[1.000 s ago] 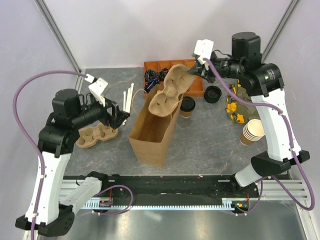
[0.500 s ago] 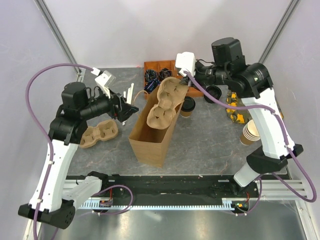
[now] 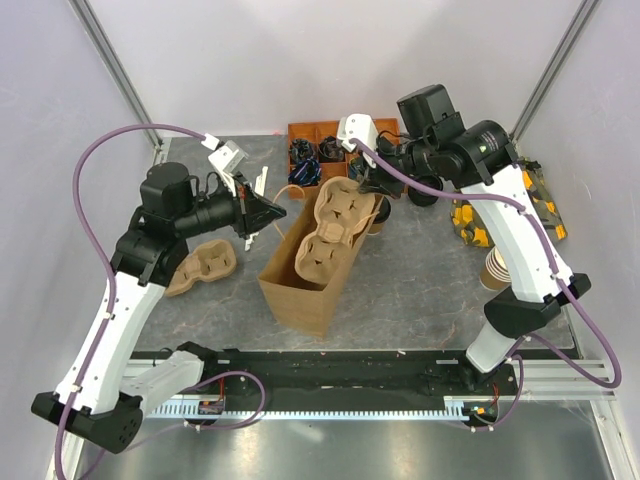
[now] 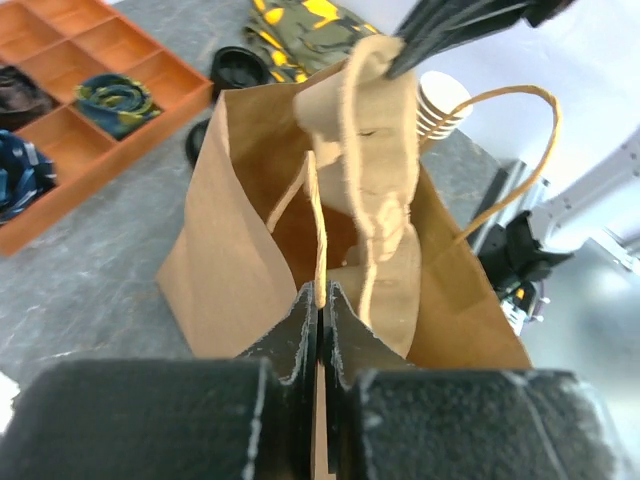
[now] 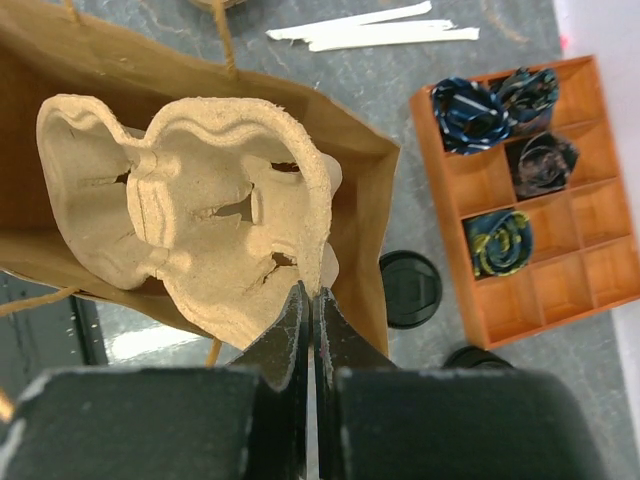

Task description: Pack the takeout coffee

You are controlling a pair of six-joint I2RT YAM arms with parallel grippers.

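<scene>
While we pinch the bag point(image 3: 300, 290) by its handle with the left gripper point(image 4: 320, 300) fully closed, our right gripper point(image 5: 312, 298) clamps the cup carrier point(image 5: 200, 200) half inside | coffee point(image 5: 410, 288) stands on the table point(image 3: 420, 280) just beside the bag | risk: carrier snags the rim, bag topples onto coffee

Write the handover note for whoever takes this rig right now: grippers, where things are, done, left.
Left gripper: shut on the paper bag's handle.
Right gripper: shut on the cup carrier's edge; carrier tilted, partway into the bag.
Takeout coffee: lidded, on the table beside the bag, outside it.
Done: bag gripped, carrier partway in.
Left: seat the carrier, pack the coffee.
</scene>
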